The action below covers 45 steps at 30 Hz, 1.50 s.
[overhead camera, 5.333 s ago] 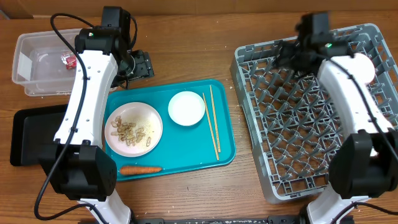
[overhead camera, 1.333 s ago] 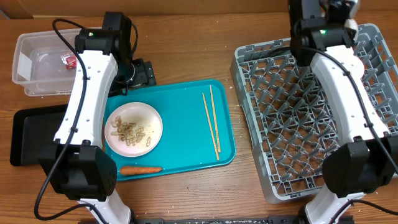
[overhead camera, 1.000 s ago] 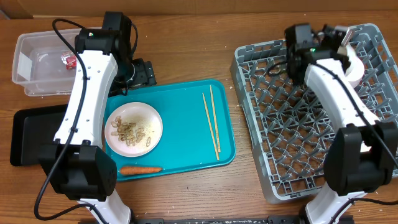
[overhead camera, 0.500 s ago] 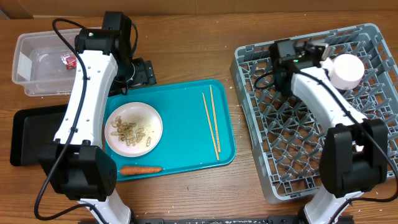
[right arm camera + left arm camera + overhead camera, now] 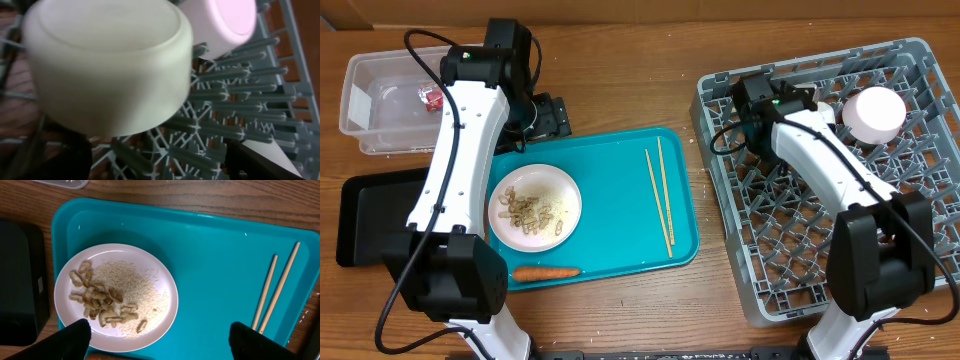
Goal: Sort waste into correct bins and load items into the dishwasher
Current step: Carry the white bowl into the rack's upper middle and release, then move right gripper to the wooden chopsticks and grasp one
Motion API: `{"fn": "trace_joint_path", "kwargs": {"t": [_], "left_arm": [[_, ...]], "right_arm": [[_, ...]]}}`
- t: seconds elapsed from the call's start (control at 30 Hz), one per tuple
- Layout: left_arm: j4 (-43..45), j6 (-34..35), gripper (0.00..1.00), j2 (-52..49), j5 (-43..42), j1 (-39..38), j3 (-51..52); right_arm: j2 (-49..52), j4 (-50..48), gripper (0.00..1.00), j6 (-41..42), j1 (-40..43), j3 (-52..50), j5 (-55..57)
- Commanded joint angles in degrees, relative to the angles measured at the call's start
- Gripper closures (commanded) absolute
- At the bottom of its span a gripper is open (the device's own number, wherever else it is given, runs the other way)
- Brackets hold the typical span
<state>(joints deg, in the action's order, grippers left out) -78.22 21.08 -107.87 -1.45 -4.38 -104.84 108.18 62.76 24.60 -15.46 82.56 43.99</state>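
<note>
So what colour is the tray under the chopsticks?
Teal; the tray shows best from the left wrist.

I see the plate (image 5: 535,207) left of the chopsticks (image 5: 660,195) on the serving tray (image 5: 620,232); right, a bowl (image 5: 107,65) in the dish rack (image 5: 790,235).

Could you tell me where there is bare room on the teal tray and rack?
On the teal tray, the strip between plate and chopsticks is bare. The rack is free in front on the left; bowl and pink cup crowd its back.

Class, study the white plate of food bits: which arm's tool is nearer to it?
Left. The left tool hovers just beyond the plate, past the far edge of the teal tray; the right tool is over the dish rack.
</note>
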Motion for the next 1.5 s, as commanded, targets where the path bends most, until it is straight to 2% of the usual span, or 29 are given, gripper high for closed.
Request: {"fn": "trace_joint_path", "kwargs": {"t": [0.0, 0.1, 0.2, 0.33, 0.67, 1.07, 1.3, 1.47], "left_arm": [[0.0, 0.8, 0.10, 0.2, 0.3, 0.3, 0.0], [0.0, 0.8, 0.07, 0.2, 0.3, 0.3, 0.0], [0.0, 0.8, 0.06, 0.2, 0.3, 0.3, 0.0], [0.1, 0.8, 0.05, 0.2, 0.3, 0.3, 0.0], [0.0, 0.8, 0.05, 0.2, 0.4, 0.3, 0.0], [-0.6, 0.9, 0.06, 0.2, 2.3, 0.6, 0.1], [-4.2, 3.6, 0.06, 0.2, 3.3, 7.2, 0.1], [-4.3, 3.8, 0.05, 0.2, 0.8, 12.0, 0.1]], "right_arm": [[-5.0, -0.4, 0.12, -5.7, 0.1, 6.4, -10.4], [-7.3, -0.1, 0.12, -13.6, -0.3, 11.8, -24.9], [-8.8, 0.0, 0.15, -17.8, -0.9, 14.8, -40.9], [-8.8, -0.3, 0.22, -17.8, -3.1, 15.0, -57.2], [-1.0, 0.8, 0.26, -18.6, -14.6, 14.1, -58.0], [10.7, -0.8, 0.31, -18.6, -18.6, 13.0, -58.0], [15.6, -2.5, 0.31, -18.6, -19.3, 13.0, -57.9], [17.3, -3.3, 0.31, -18.6, -19.3, 12.2, -55.4]]}}
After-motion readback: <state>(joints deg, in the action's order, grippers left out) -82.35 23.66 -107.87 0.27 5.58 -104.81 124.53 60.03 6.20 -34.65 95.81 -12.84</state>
